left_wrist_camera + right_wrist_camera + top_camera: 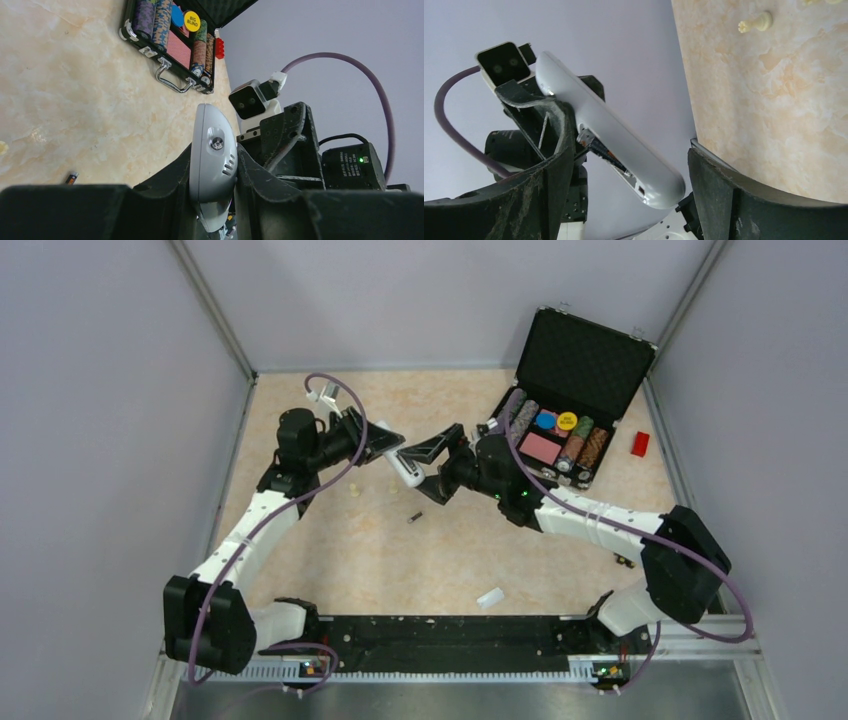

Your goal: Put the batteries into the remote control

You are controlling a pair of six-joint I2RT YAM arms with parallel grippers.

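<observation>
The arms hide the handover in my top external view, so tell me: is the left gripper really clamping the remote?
Observer: Yes; in the left wrist view the left gripper pinches the remote control edge-on between its fingers.
Operator: Anything loaded yet?
Observer: The battery bay is open toward the right wrist camera, with a dark, orange-marked cylinder, apparently a battery, inside.
Operator: And the other gripper, shut?
Observer: No; the right gripper straddles the remote control, jaws wide, with a clear gap at one finger.
</observation>
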